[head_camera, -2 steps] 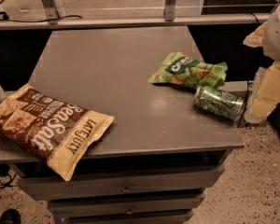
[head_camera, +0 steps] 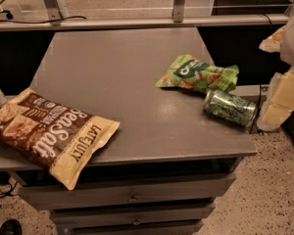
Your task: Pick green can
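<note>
One green can [head_camera: 230, 107] is lying sideways by the surface's [head_camera: 112, 72] right edge, just beside the green snack bag [head_camera: 198, 74], so my hand [head_camera: 284, 94] is hovering off that edge, fingers wide apart.

The claw [head_camera: 280, 104] hangs at the right edge of view, just off the right side of the grey table [head_camera: 122, 72]. Left of the claw and lower, drawers [head_camera: 132, 197] with small knobs front the table. Below the claw lies speckled floor [head_camera: 269, 190]. Behind it and to the left, a pale rail [head_camera: 137, 22] carries two posts [head_camera: 179, 1].
</note>
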Robot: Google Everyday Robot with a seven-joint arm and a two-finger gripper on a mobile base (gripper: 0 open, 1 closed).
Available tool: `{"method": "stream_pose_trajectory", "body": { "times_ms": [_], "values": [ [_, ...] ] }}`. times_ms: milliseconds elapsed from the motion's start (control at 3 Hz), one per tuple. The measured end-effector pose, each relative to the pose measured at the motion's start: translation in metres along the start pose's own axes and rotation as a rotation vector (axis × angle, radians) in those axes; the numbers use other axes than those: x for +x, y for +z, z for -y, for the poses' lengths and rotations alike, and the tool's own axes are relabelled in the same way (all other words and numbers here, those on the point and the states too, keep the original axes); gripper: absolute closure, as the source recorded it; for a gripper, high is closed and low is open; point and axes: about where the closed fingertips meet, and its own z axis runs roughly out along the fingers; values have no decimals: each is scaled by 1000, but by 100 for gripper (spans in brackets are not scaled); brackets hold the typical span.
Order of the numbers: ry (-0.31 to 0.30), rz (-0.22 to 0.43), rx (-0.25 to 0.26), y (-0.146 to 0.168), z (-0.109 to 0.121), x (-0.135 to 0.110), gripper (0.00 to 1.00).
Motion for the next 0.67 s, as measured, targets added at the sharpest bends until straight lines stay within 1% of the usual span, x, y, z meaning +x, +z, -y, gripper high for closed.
{"method": "stream_pose_trajectory", "body": {
  "times_ms": [333,667],
  "values": [
    [88,20,15,11,1,13,0],
    [190,49,24,27,5,30,0]
  ]
}}
